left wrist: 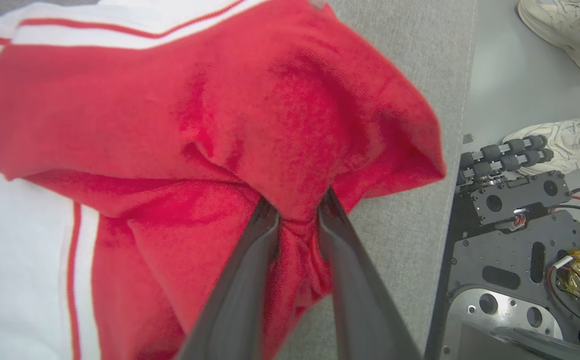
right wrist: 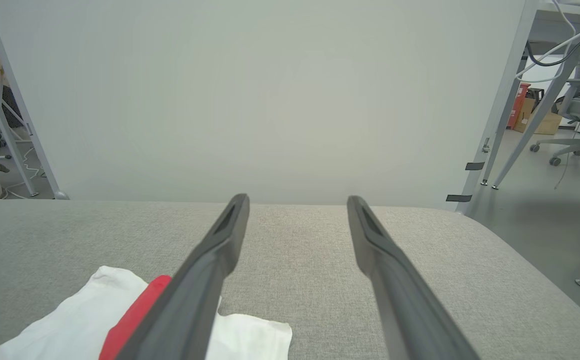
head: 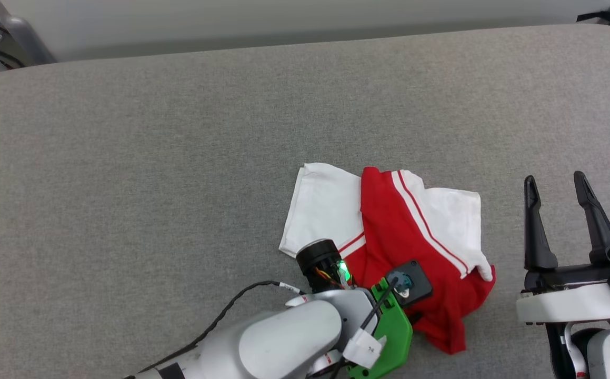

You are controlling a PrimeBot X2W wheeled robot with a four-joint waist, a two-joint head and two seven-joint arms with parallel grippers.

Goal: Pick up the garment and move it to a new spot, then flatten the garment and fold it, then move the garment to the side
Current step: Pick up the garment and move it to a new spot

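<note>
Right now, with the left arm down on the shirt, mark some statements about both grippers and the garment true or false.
The left gripper is shut on red cloth of the garment. True.
The right gripper holds a white sleeve. False: it is open and apart from the garment.
The garment lies flat and spread out. False: it is bunched, with parts overlapping.
The garment rests on a grey fabric surface. True.

Grey, fabric-covered bench [head: 152, 158] with rounded far corners, on which a crumpled red garment [head: 394, 231] with white, stripe-trimmed sleeves is seen lying toward the near edge, right of the middle.
</note>
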